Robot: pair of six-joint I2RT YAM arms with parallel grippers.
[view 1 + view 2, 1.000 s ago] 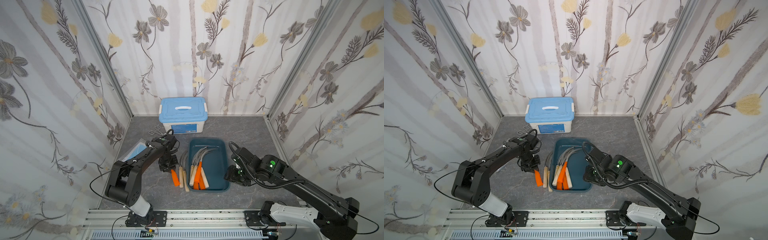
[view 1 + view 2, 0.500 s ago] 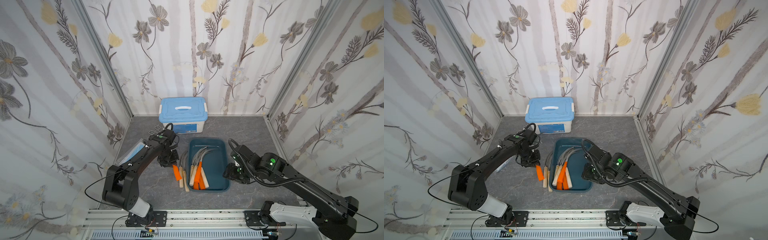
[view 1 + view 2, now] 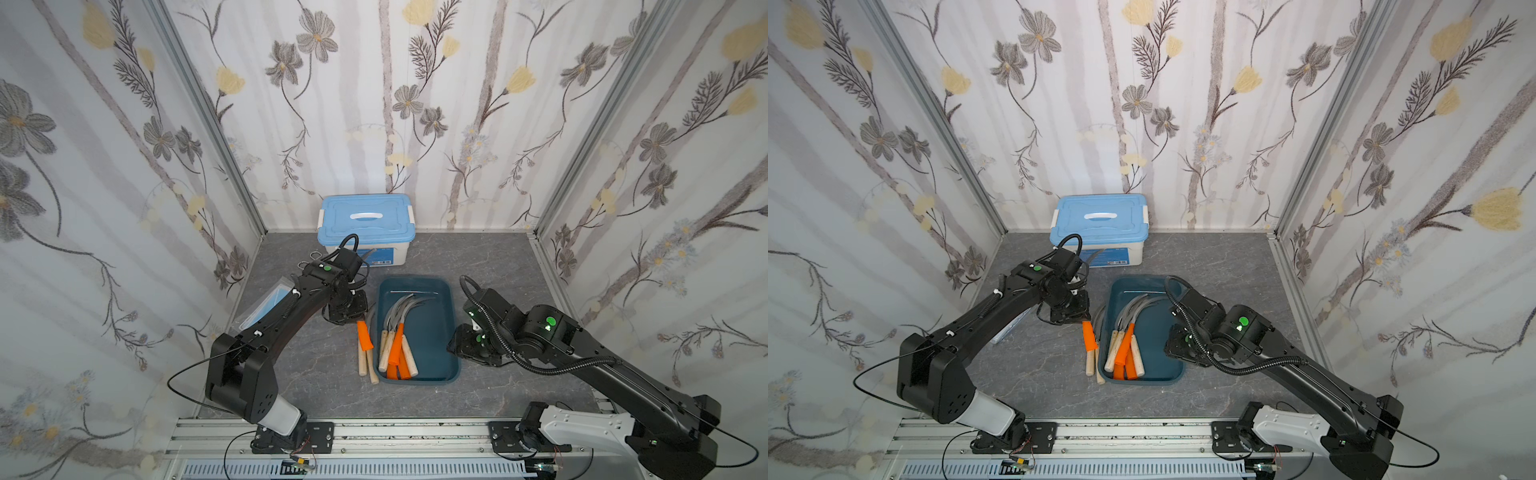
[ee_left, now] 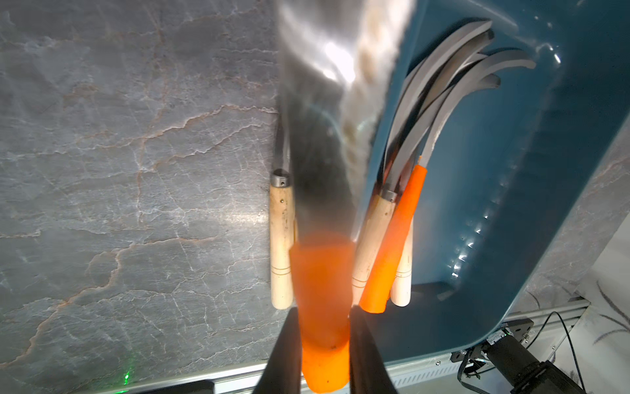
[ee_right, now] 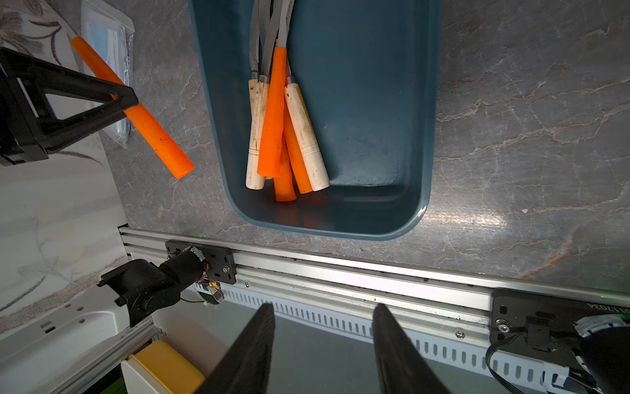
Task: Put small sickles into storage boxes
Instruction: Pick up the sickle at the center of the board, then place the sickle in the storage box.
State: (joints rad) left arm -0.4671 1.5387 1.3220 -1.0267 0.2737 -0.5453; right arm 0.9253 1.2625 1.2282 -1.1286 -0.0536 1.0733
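My left gripper (image 3: pixel 348 308) (image 4: pixel 324 310) is shut on the orange handle of a small sickle (image 3: pixel 365 336) (image 3: pixel 1089 336) (image 5: pixel 146 122), holding it tilted above the table just left of the storage box. That box is a dark teal tray (image 3: pixel 430 332) (image 3: pixel 1160 353) (image 5: pixel 375 102). Several sickles (image 3: pixel 397 338) (image 3: pixel 1124 347) (image 5: pixel 276 119) lie bunched along its left side. Two wooden-handled sickles (image 3: pixel 363 360) (image 4: pixel 281 238) rest on the table beside the tray. My right gripper (image 3: pixel 459 345) (image 5: pixel 324 307) hangs open and empty at the tray's right edge.
A white box with a blue lid (image 3: pixel 365 220) stands at the back wall, with wire tongs (image 3: pixel 309 259) left of it. A clear packet (image 3: pixel 266 303) lies by the left wall. The metal rail (image 3: pixel 374 432) runs along the front edge.
My left gripper has carried the orange-handled sickle rightward, closer to the tray. The right arm has shifted slightly, its jaws as wide as before.
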